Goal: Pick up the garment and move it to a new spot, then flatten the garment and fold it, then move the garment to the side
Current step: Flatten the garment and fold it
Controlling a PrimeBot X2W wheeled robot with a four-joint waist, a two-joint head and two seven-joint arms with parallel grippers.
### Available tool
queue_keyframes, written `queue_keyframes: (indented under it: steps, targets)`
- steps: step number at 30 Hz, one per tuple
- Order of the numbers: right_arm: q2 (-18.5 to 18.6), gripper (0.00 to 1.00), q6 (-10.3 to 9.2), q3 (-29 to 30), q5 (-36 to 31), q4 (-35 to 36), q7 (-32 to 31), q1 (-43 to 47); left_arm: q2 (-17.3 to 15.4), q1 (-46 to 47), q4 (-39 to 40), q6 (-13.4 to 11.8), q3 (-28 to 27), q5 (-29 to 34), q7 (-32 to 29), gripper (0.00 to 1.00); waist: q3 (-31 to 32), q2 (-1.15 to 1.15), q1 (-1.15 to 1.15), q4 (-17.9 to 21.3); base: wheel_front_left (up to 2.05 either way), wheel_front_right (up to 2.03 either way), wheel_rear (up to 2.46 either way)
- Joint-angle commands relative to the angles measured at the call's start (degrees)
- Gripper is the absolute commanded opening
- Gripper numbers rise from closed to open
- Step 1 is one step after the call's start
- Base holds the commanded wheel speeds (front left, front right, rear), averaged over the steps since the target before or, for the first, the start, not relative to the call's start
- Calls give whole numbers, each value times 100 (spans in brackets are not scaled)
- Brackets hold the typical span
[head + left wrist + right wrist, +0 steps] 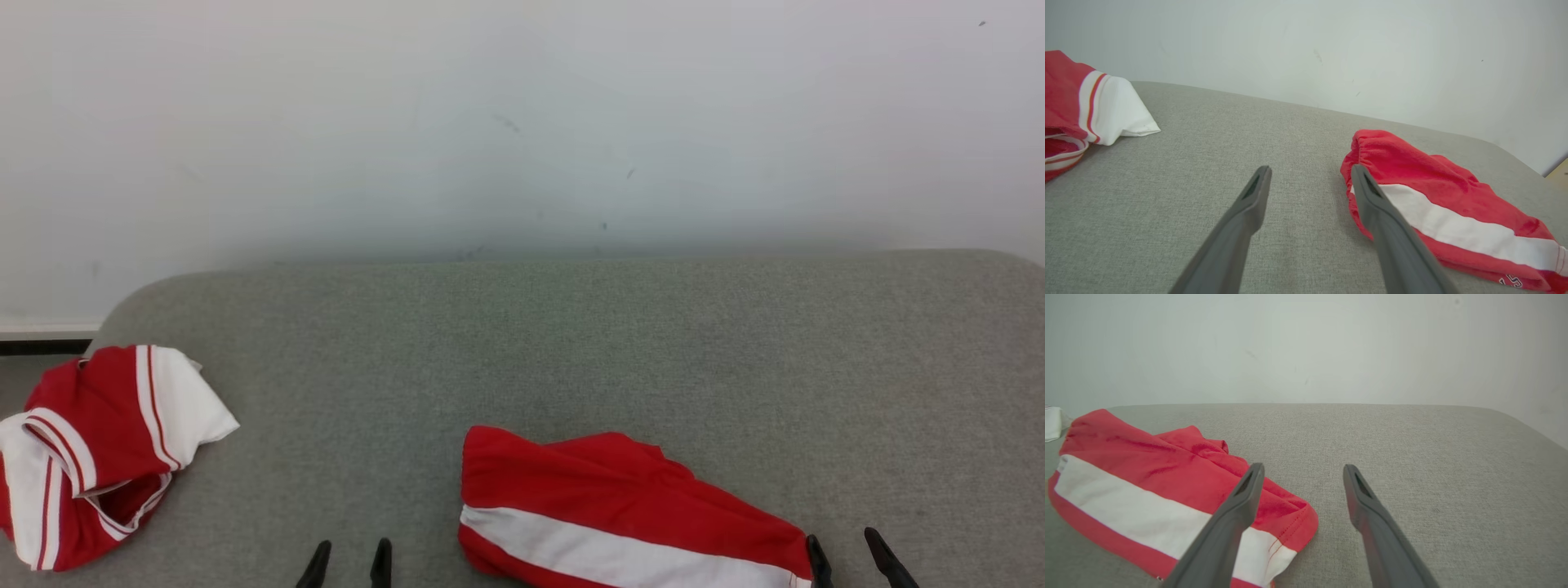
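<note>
Shorts (620,506) lie crumpled on the grey cushion (571,343) between my two grippers: the left gripper (353,545) near their waistband, the right gripper (841,537) at their hem. Both stand wide open, holding nothing.

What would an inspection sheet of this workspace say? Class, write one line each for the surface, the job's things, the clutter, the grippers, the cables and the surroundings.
Surface: grey fabric surface, rounded far corners, bare across the middle.
Job's things: red shorts with a white stripe, crumpled at the near edge, not yet flattened.
Clutter: red-and-white top, bunched at the left edge; possibly a second garment for the job.
Grippers: left gripper open, holding nothing, left of the shorts; right gripper open, holding nothing, at the shorts' right end.
Cables: nothing seen.
Surroundings: pale wall behind the surface, with a few faint marks.
</note>
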State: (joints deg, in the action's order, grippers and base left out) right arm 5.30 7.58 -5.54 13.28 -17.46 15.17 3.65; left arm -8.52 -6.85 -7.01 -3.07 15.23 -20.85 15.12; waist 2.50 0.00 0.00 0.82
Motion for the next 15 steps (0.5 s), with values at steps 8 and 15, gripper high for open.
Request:
queue_keyframes:
  steps: [8, 15]
  targets:
    - [-62, 100, -18, -118, 77, -85, -6, -44, 384, -175, -73, 627, -695, 600, 3, 100, 14, 0, 0, 115, 0, 0, 0]
    - [-69, 100, -18, -95, 96, -59, -6, -79, 514, -175, -147, 875, -929, 847, 3, 100, 5, 0, 0, 174, 0, 0, 0]
